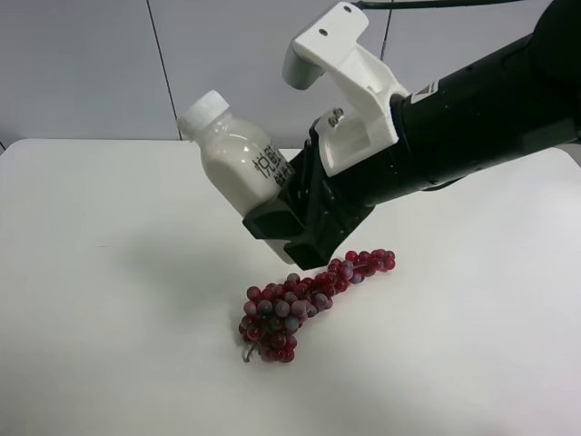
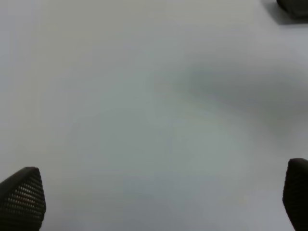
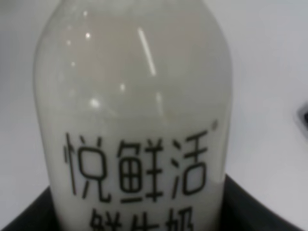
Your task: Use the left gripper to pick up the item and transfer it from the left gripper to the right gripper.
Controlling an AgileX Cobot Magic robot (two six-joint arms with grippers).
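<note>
Both steps of the job look finished, judging by where things are now. The bottle is up in the air, clear of the table. It is tilted with its white cap toward the upper left of the high view, above and a little to the side of the bunch of red grapes lying on the table.

The right gripper, on the arm with the white shell, pinches the bottle's lower part between its black fingers. Its own camera is filled by the milky body and the dark lettering of the label, with black finger parts at each lower corner.

The left gripper holds nothing. Its two fingers are spread wide, with only bare table between them, and it does not appear in the high view.

So the pickup and the hand-over both seem complete, with the bottle in the right gripper alone. Little appears to be left, unless the bottle is meant to be set down, and the task does not ask for that.
</note>
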